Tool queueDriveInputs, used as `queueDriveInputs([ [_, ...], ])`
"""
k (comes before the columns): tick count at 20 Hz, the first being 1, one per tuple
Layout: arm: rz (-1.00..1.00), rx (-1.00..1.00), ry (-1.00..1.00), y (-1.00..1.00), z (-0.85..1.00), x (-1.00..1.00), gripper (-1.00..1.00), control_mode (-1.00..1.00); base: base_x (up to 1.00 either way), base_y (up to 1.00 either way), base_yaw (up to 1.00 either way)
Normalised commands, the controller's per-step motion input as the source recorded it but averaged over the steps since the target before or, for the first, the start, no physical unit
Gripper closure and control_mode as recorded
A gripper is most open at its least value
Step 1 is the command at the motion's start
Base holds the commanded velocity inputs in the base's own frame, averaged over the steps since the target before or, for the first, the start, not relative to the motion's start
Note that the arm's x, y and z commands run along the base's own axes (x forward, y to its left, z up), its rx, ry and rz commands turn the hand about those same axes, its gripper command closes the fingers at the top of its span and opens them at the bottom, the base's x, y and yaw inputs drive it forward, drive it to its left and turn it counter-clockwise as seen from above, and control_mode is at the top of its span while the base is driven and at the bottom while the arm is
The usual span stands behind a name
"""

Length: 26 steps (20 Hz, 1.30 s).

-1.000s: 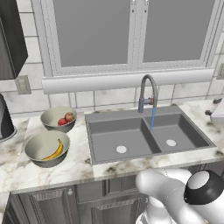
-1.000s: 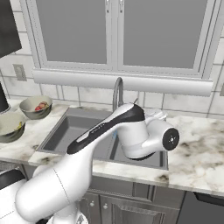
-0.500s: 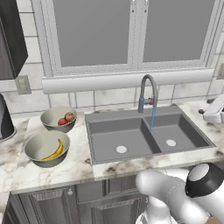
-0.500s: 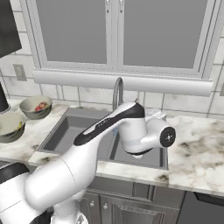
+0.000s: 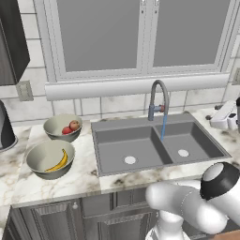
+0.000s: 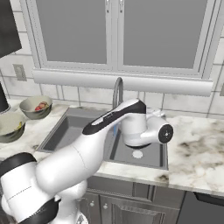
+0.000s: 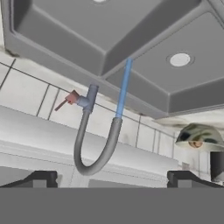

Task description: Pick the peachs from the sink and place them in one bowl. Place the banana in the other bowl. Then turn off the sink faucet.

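Gripper [image 7: 112,179]: the two dark fingertips [image 7: 38,178] stand far apart at the bottom of the hand view, jaws spread wide, nothing between them. The hand view is rolled upside down.

Ahead of the spread tips is the sink faucet [image 7: 94,135], its arch centred between them and apart from both. A thin blue stream of water [image 7: 124,87] runs from the spout into the sink [image 7: 144,52], so the tap is on. The small red-tipped handle [image 7: 70,99] juts from the faucet base, on the left-tip side in the hand view, with bare tiled wall around it.

Beyond the faucet the sink's rim and the ridge between its two basins run across the hand view. Both basins hold no fruit; a white drain [image 5: 130,160] sits in each. In the left base view the water falls onto the divider between the basins.

Far to the side of the tool, on the marble counter [image 5: 84,173] left of the sink, stand the two bowls, near each other. The rear bowl [image 5: 62,127] holds the peaches [image 5: 71,127]; the front bowl [image 5: 50,158] holds the banana [image 5: 60,161]. The front bowl is near the counter's front edge, the rear one just beside the sink rim.

In the right base view the arm [image 6: 109,131] spans over the sink's front rim, the hand hanging above the right basin.
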Motion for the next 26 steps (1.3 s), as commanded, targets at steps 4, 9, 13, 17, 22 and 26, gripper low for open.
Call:
queueDriveInputs([
  [4,0.02,0.06,0.00,0.00,-0.13,0.36,-1.00,-1.00,0.00,0.00,0.00],
  [9,0.06,0.07,0.00,0.00,-0.12,0.24,-1.00,-1.00,0.00,0.00,0.00],
  [13,0.10,0.07,0.00,0.00,-0.10,0.11,-1.00,-1.00,0.00,0.00,0.00],
  [17,0.08,0.06,0.00,0.00,-0.06,0.06,-1.00,-1.00,0.00,0.00,0.00],
  [22,0.00,0.03,0.00,0.00,0.00,0.21,-1.00,-1.00,0.00,0.00,0.00],
  [26,0.00,0.01,0.00,0.00,-0.01,0.31,-1.00,-1.00,0.00,0.00,0.00],
])
